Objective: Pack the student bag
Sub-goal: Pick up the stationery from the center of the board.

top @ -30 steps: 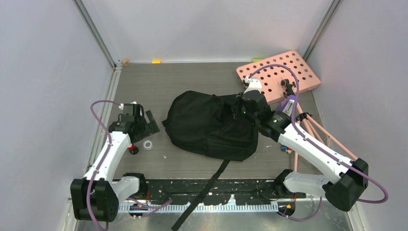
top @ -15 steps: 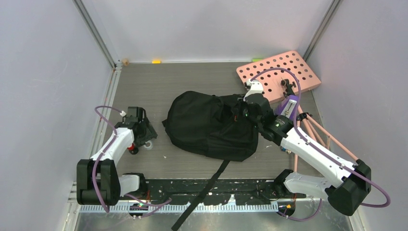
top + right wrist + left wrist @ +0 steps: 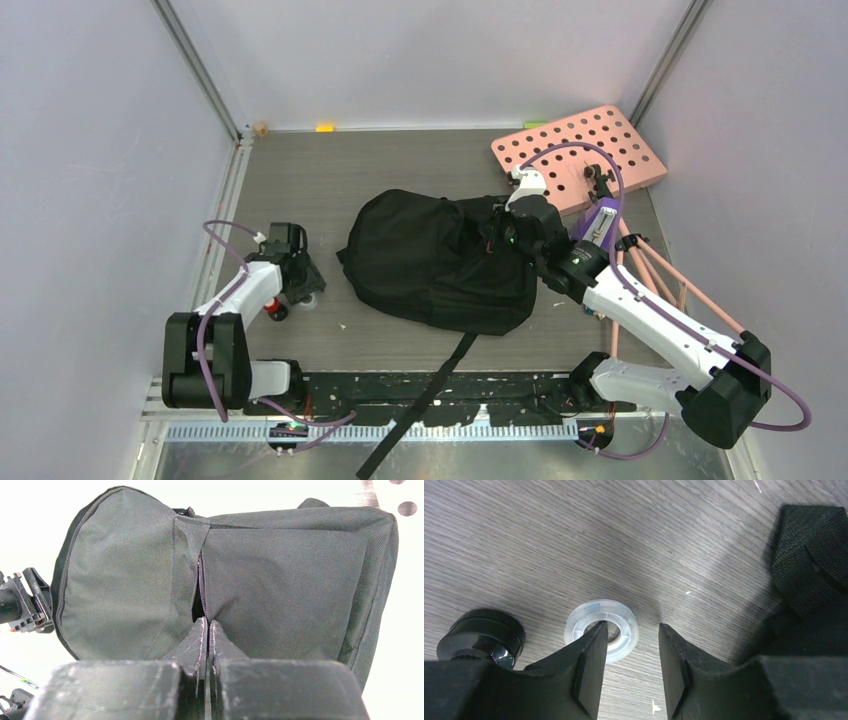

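Cloth: student bag (image 3: pixel 440 260) is black woven fabric, matt, fine twill rib up close; strap (image 3: pixel 809 545) is coarser webbing. Bench (image 3: pixel 574 540): grey wood-grain, matt w/ faint sheen. Tape roll (image 3: pixel 601 627): clear plastic, glossy. Knob (image 3: pixel 481 632): black, shiny. Left claw (image 3: pixel 629 665): matt black plastic; right claw (image 3: pixel 207 630) same, scuffed. Pink board (image 3: pixel 580 155): smooth, matt.

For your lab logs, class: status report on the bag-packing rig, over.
Left gripper open, astride rim of clear tape roll. Right gripper shut on student bag seam. Black knob close beside roll.
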Action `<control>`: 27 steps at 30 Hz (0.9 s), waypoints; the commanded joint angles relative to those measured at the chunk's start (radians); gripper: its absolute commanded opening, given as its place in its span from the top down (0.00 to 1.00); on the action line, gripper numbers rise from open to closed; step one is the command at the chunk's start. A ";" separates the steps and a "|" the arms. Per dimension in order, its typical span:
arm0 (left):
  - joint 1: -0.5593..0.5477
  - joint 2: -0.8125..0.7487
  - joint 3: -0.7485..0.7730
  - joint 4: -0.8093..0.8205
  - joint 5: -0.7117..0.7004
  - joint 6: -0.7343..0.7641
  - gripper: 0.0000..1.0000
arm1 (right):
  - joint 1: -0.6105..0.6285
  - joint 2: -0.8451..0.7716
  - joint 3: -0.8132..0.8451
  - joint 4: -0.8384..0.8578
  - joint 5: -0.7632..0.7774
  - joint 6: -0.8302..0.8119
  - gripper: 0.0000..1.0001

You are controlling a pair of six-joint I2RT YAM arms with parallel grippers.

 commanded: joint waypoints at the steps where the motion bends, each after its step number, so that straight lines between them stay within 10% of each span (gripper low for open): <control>1: 0.007 0.026 0.013 0.034 -0.009 0.001 0.57 | 0.002 -0.032 0.017 0.043 -0.016 0.003 1.00; 15: 0.007 0.099 0.036 0.021 0.007 -0.001 0.84 | 0.002 -0.035 0.020 0.034 -0.004 -0.003 1.00; 27: 0.007 -0.165 0.032 -0.032 0.118 0.001 0.86 | 0.001 -0.015 0.044 0.025 -0.005 0.000 1.00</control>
